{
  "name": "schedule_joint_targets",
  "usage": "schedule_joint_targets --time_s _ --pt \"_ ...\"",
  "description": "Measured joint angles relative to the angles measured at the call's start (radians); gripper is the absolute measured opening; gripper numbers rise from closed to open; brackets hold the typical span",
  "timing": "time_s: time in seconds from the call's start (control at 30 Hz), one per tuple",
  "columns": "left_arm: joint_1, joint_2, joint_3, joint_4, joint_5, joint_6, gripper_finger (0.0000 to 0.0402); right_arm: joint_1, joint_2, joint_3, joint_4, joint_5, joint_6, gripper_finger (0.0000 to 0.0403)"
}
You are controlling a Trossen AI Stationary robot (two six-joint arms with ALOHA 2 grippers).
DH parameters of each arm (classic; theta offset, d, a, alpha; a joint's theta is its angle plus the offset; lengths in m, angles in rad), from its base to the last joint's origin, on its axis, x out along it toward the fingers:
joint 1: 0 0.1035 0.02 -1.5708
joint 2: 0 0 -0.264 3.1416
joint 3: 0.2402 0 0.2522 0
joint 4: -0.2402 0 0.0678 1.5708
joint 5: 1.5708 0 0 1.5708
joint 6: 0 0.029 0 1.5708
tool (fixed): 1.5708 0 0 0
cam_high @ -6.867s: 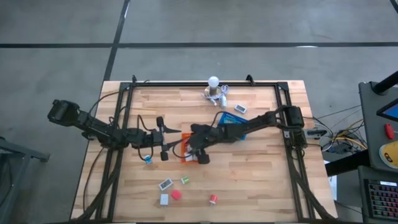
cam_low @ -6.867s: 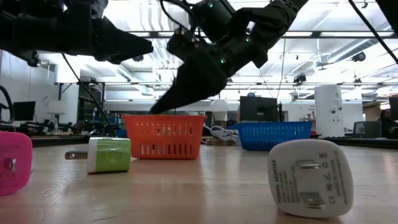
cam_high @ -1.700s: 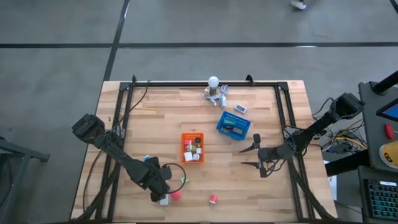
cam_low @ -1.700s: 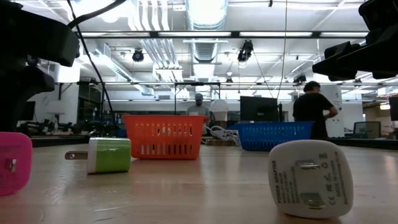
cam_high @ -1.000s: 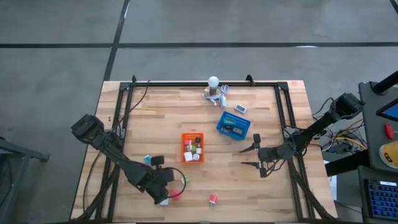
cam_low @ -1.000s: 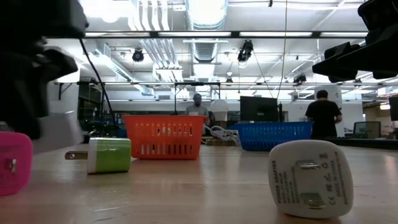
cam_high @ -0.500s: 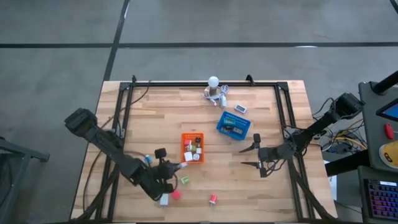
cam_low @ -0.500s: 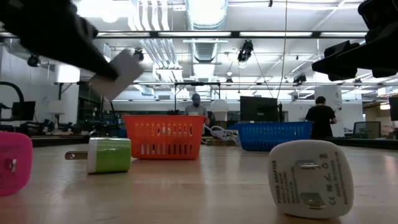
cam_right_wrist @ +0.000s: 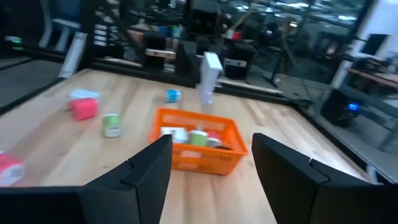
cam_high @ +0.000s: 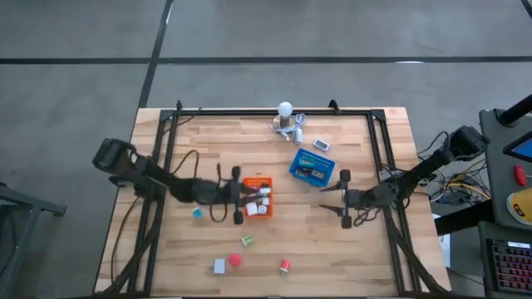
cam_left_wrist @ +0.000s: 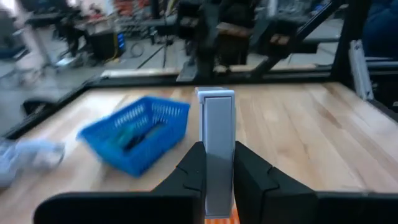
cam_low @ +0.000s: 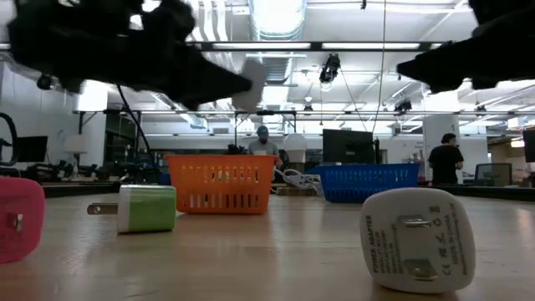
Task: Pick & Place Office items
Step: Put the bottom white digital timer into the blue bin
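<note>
Table [cam_high: 349,249]: pale wood planks, matt, visible grain. Orange tray [cam_right_wrist: 205,152], blue tray [cam_left_wrist: 134,140]: slotted plastic mesh. White adapter [cam_low: 416,238], lower right of low view: smooth, slightly glossy plastic. Table frame [cam_high: 266,110]: black metal.

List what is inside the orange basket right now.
Inside the orange basket the high view shows a few small pieces, white, dark and red. The left gripper, shut on a white block, covers its left part, so a full count is impossible.
</note>
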Motion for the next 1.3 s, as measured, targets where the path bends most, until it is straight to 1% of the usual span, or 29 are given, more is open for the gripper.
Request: schedule_joint_targets --time_s 0.1,0.23,0.33,0.4,0.53,0.73,0.93,1.07,1.3 --pt "0.091 0.044 0.075 0.001 0.148 0.050 0.0044 -0.076 0.000 -0.003 0.004 -0.048 0.006 0.0219" --pt "0.178 0.123 0.194 -0.025 0.304 0.099 0.0044 -0.202 0.000 -0.005 0.032 -0.167 0.030 0.0219" --pt "0.222 0.190 0.271 -0.029 0.383 0.117 0.0044 -0.299 -0.001 -0.004 0.070 -0.265 0.048 0.0219" --pt "0.241 0.227 0.314 -0.030 0.413 0.131 0.0044 -0.358 -0.001 -0.004 0.084 -0.331 0.057 0.0219" --pt "0.268 0.282 0.375 -0.031 0.451 0.151 0.0044 -0.436 0.000 -0.004 0.087 -0.413 0.082 0.0219" --pt "0.302 0.341 0.456 -0.023 0.494 0.154 0.0044 -0.460 0.003 0.005 0.089 -0.422 0.070 0.0219" --pt "0.318 0.409 0.556 -0.021 0.533 0.153 0.0044 -0.465 0.038 0.026 0.086 -0.422 0.061 0.0219" --pt "0.321 0.413 0.590 -0.047 0.542 0.153 0.0044 -0.465 0.068 0.041 0.086 -0.421 0.054 0.0219" --pt "0.325 0.407 0.590 -0.069 0.551 0.154 0.0044 -0.464 0.088 0.063 0.088 -0.420 0.039 0.0219"
